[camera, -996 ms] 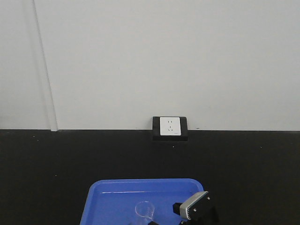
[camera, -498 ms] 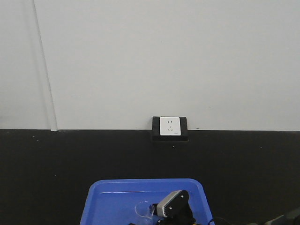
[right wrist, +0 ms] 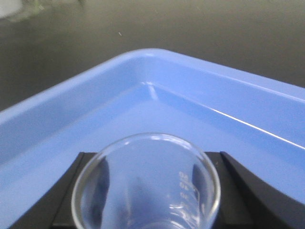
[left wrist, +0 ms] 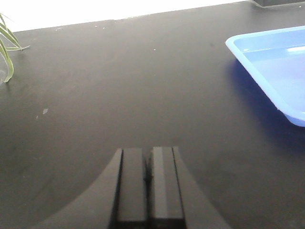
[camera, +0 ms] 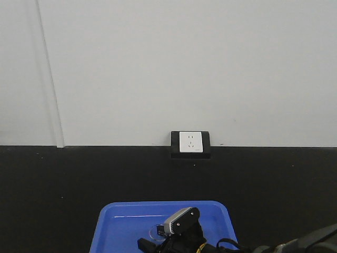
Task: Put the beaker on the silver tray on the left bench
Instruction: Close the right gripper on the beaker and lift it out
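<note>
The small clear beaker (right wrist: 145,186) stands upright in a blue plastic tray (right wrist: 71,100). My right gripper (right wrist: 151,153) is closing, with one black finger on each side of the beaker, close to the glass. In the front view the right gripper (camera: 158,243) sits low in the blue tray (camera: 118,226), and the beaker (camera: 157,230) is mostly hidden behind it. My left gripper (left wrist: 148,150) is shut and empty over bare black worktop, left of the blue tray (left wrist: 267,57). The silver tray and the left bench are out of view.
The black worktop (camera: 63,179) carries a black-framed white wall socket (camera: 190,143) against the white wall. Green plant leaves (left wrist: 6,43) reach in at the far left of the left wrist view.
My right gripper has moved left across the blue tray to the beaker, and now has a finger on each side of it. The beaker has stayed in place.
</note>
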Robot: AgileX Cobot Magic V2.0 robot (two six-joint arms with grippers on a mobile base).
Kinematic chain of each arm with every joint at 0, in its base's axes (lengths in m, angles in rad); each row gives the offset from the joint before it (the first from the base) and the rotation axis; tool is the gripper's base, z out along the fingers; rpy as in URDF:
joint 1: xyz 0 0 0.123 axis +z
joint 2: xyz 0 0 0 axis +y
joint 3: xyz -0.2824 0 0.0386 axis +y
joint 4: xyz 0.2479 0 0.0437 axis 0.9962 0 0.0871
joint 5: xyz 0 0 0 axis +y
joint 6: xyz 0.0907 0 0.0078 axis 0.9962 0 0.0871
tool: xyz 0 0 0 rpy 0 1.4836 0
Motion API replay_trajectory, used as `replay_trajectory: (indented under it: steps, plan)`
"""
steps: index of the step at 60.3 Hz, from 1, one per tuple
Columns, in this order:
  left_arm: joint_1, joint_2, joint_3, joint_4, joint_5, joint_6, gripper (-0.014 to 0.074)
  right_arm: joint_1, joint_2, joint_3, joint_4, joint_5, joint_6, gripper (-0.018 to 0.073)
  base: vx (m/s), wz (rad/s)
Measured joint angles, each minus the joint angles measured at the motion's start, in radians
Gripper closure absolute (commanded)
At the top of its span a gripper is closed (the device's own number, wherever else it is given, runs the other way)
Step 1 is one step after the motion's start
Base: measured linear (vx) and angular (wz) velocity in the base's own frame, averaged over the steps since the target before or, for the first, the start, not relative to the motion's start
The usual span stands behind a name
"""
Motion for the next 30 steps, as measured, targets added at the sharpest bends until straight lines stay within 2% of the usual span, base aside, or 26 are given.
replay_trajectory:
  steps: [11,22,30]
  plan:
    - [0.0,0.0,0.0,0.0,0.0,0.0,0.0595,0.0,-0.143,0.0,-0.073,0.219,0.06,0.0575,0.0,0.0]
    - [0.0,0.0,0.0,0.0,0.0,0.0,0.0595,-0.001,-0.443,0.021,-0.2,0.578,0.227,0.0573,0.0,0.0]
    - [0.0,0.0,0.0,0.0,0.0,0.0,0.0595,-0.001,-0.677,0.129,-0.253,0.674,0.28,0.0573,0.0,0.0]
